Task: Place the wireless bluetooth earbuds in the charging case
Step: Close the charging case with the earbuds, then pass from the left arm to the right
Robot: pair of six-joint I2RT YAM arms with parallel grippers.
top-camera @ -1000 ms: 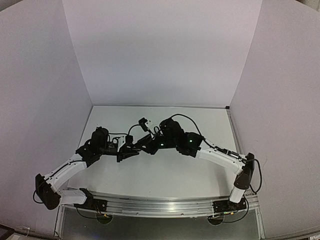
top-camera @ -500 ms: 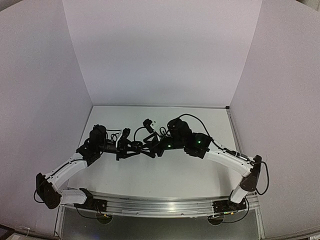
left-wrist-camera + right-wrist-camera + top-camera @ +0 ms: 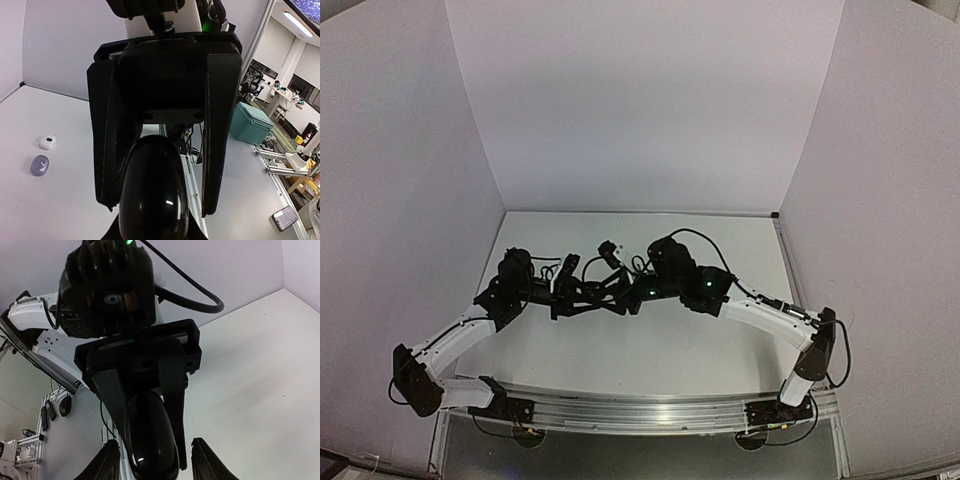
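Earbuds themselves cannot be picked out for certain. Far to the left in the left wrist view, two tiny things lie on the white surface (image 3: 30, 215). One is a small white rounded piece (image 3: 47, 142) with a dark spot on top. Just nearer the camera is a small greyish oval piece (image 3: 40, 165). They are near each other but apart, and too small to tell whether they are buds or cases.

A glossy black pebble-shaped charging case (image 3: 152, 195) is held above the surface, where the two arms meet over its middle. The left hand (image 3: 151, 450) is closed narrowly on it, with its black fingers (image 3: 112, 400) pressed against the case's two sides and the rounded end turned toward the other arm. The part of the shell that shows is smooth and unbroken; whether the lid is open cannot be told.

The right hand (image 3: 160, 202) faces the left one head on. Its jaws stand apart, one finger (image 3: 205, 460) on each side of the case's free end. A gap shows on both sides, so it holds nothing. In the top view both arms reach inward from the near edge in a low arch.
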